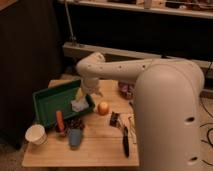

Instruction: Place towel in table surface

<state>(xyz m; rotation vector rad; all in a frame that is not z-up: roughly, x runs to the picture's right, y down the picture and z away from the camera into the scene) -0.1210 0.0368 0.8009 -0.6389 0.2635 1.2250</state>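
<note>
Matt wooden table [100,151], plastic tray [51,101]

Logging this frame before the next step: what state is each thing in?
towel: crumpled, inside the green tray, not yet on the table.
green tray: flat on the table, left side.
gripper: above the tray, by the towel.
white cup: upright, front left corner.
orange fruit: resting on the table beside the tray.

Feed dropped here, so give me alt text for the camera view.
The white arm's gripper hangs over the green plastic tray, close to the crumpled white towel lying in it. A round orange fruit sits on the wooden table beside the tray.
</note>
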